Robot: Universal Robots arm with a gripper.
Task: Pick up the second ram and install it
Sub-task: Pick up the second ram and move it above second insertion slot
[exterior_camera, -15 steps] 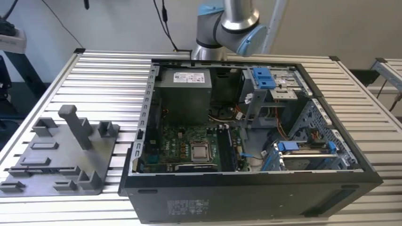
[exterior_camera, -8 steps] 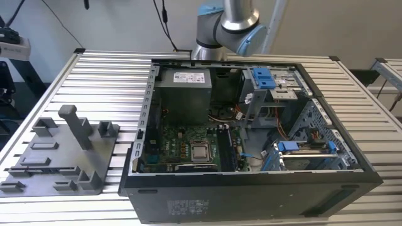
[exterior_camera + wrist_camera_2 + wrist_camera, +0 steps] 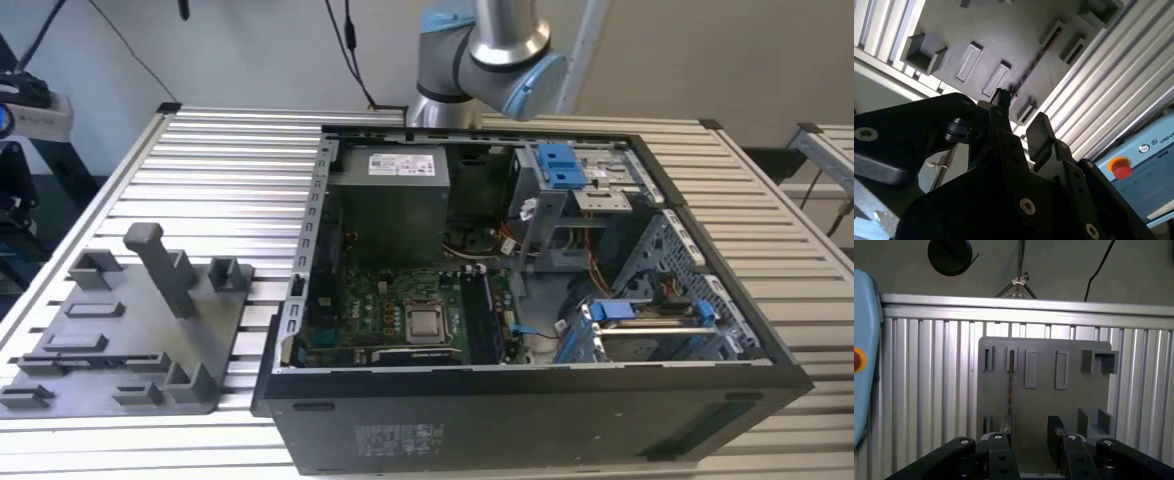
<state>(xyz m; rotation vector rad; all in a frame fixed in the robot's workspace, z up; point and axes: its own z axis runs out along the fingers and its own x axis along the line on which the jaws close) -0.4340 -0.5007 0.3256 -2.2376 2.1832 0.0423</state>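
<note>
Nothing in the end effector (image 3: 1030, 427), partly open; hovers above the grey tray (image 3: 1044, 410) on the slatted worktop (image 3: 929, 390). Faces the second ram (image 3: 1010, 382), standing on edge in the tray's slots as a thin dark line in both wrist views, lined up with one fingertip (image 3: 1006, 426). Open computer case (image 3: 534, 420) beside the tray

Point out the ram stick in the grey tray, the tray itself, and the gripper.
second ram (image 3: 1010, 385): first wrist view, on its thin dark edge, about mid-length.
grey tray (image 3: 1040, 402): first wrist view, on a bare flat part of its floor.
gripper (image 3: 1030, 432): first wrist view, midway between its open fingertips.
</note>
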